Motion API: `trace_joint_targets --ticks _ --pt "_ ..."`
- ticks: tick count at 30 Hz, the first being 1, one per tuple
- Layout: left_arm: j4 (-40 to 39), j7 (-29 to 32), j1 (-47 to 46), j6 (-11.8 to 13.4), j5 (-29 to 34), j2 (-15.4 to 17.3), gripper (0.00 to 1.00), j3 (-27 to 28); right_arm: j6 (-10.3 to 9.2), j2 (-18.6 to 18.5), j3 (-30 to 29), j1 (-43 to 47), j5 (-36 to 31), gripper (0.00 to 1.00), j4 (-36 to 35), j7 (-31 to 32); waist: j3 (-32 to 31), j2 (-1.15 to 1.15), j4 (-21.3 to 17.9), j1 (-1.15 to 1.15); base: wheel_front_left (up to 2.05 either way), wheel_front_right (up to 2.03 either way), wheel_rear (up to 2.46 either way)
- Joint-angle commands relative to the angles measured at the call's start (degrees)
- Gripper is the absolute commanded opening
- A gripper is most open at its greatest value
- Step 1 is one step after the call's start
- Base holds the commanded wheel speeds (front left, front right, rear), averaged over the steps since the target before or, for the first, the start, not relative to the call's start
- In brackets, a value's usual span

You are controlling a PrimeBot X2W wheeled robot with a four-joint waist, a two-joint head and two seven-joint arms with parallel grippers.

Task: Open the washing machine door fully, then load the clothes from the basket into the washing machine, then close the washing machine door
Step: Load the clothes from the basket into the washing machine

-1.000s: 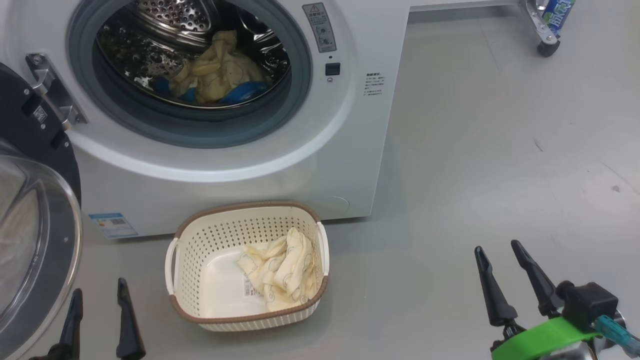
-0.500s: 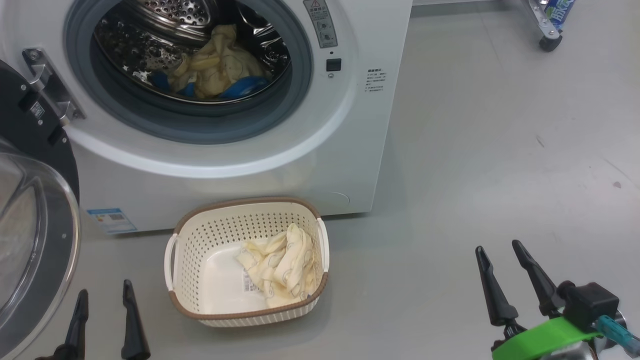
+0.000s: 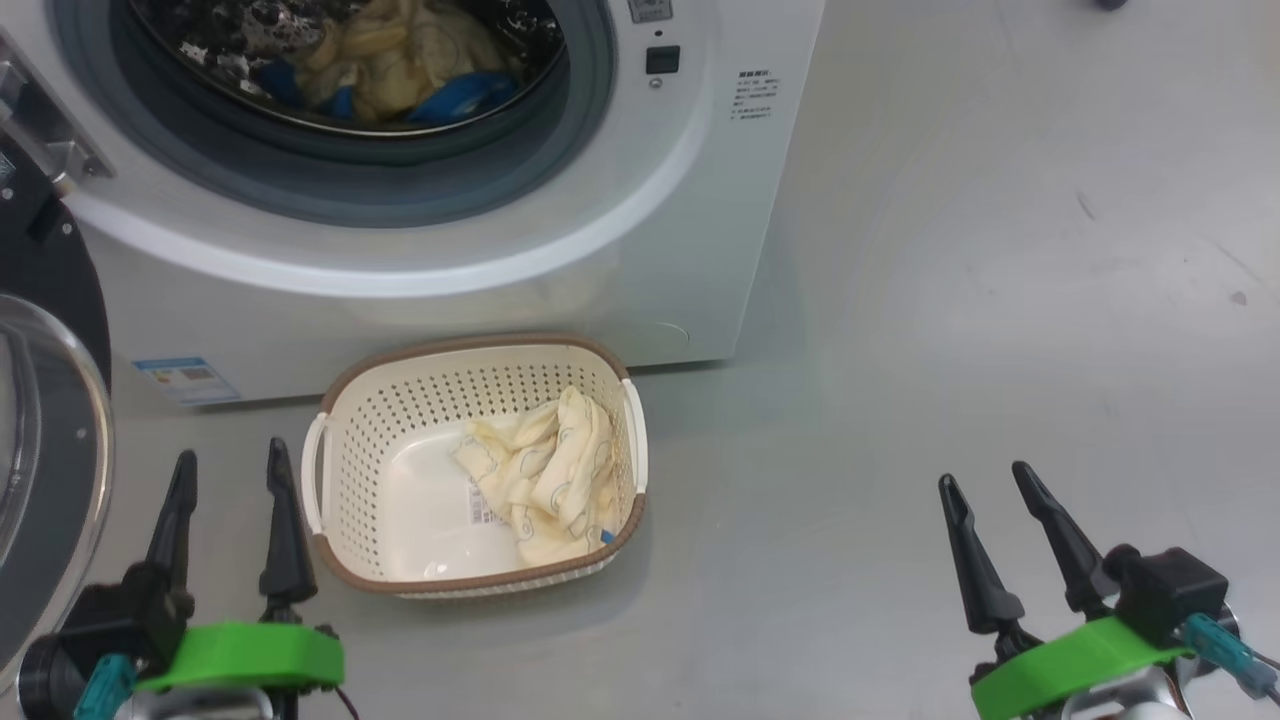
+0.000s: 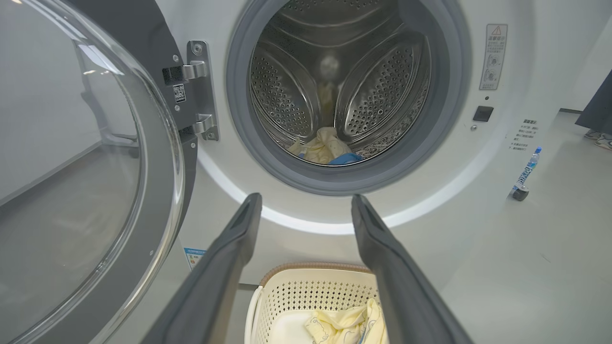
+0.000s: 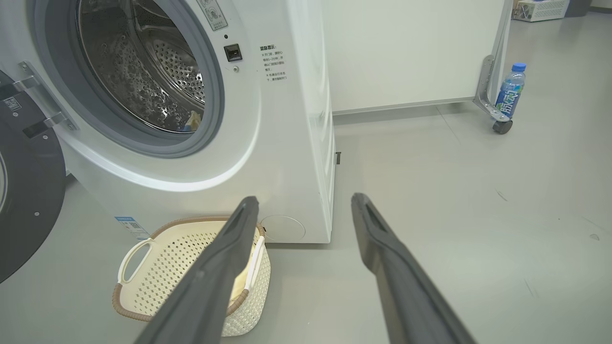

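Observation:
The white washing machine [image 3: 520,250] stands open, its door [image 3: 40,440] swung wide to the left. Cream clothes [image 3: 400,50] with a blue piece lie in the steel drum [image 4: 334,86]. On the floor in front sits the cream basket [image 3: 400,400] with a crumpled cream garment [image 3: 545,475] on its right side. My left gripper [image 3: 230,462] is open, just left of the basket, nothing between its fingers. My right gripper [image 3: 985,478] is open over bare floor, well to the right of the basket. In the left wrist view the door [image 4: 95,191] and basket [image 4: 306,296] show beyond the open fingers [image 4: 239,229].
Grey floor [image 3: 1000,300] stretches to the right of the machine. A blue-capped bottle [image 5: 509,91] stands by a wheeled metal frame [image 5: 492,105] at the far right. The open door takes up the room on the left.
The head camera has tilted down, so the machine and basket sit higher in view. The left gripper has risen further into view beside the basket. Both stay open.

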Motion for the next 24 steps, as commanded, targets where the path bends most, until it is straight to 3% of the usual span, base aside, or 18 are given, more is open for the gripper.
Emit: trace_joint_targets --ticks 1,11,24 --pt "-1.0 0.2 -3.8 -0.5 0.4 1.4 1.0 1.8 0.03 -0.4 1.3 -3.0 0.1 1.0 -1.9 -0.4 1.6 0.0 -0.5 0.0 0.0 0.0 0.0" --pt "6.1 1.5 -19.6 -5.2 2.0 2.4 1.0 -2.2 0.03 0.8 2.5 -7.7 0.0 1.0 -2.4 -0.4 10.6 0.0 -3.7 0.0 0.0 0.0 0.0" --pt "17.8 0.1 -36.7 -9.5 3.5 1.0 1.0 -5.5 0.03 2.3 3.2 -13.0 0.0 1.0 -3.1 -0.4 24.1 0.0 -6.5 0.0 0.0 0.0 0.0"
